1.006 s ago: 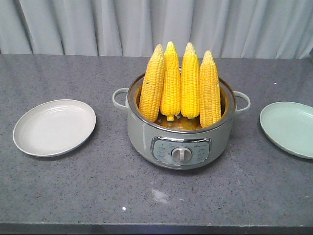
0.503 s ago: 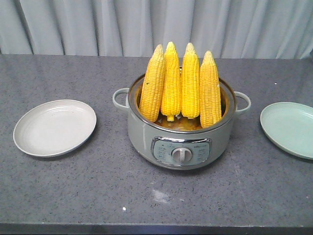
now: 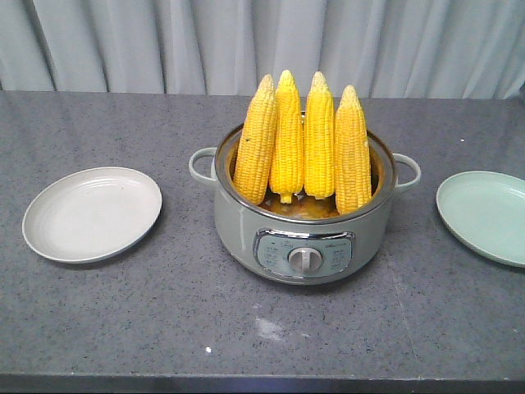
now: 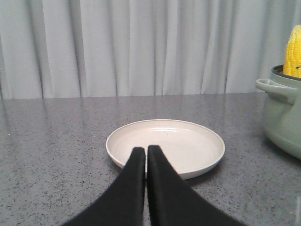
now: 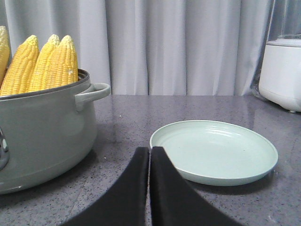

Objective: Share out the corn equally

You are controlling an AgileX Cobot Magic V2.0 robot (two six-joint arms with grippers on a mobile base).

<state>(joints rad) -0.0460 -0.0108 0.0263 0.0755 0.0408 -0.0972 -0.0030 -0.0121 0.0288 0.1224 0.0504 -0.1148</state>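
Several cobs of yellow corn [image 3: 302, 144] stand upright in a sage-green electric pot [image 3: 303, 222] at the table's centre. A cream plate [image 3: 92, 213] lies to its left and a pale green plate [image 3: 484, 215] to its right, both bare. Neither gripper shows in the front view. In the left wrist view my left gripper [image 4: 145, 149] is shut on nothing, its tips over the near rim of the cream plate [image 4: 165, 146]. In the right wrist view my right gripper [image 5: 150, 150] is shut and empty, just left of the green plate [image 5: 214, 150], with the pot [image 5: 44, 136] and corn [image 5: 42, 63] at far left.
The grey speckled table [image 3: 164, 312] runs back to a grey curtain [image 3: 164, 41]. A white appliance [image 5: 282, 70] stands at the far right in the right wrist view. The pot's side handles [image 3: 202, 162] stick out toward both plates.
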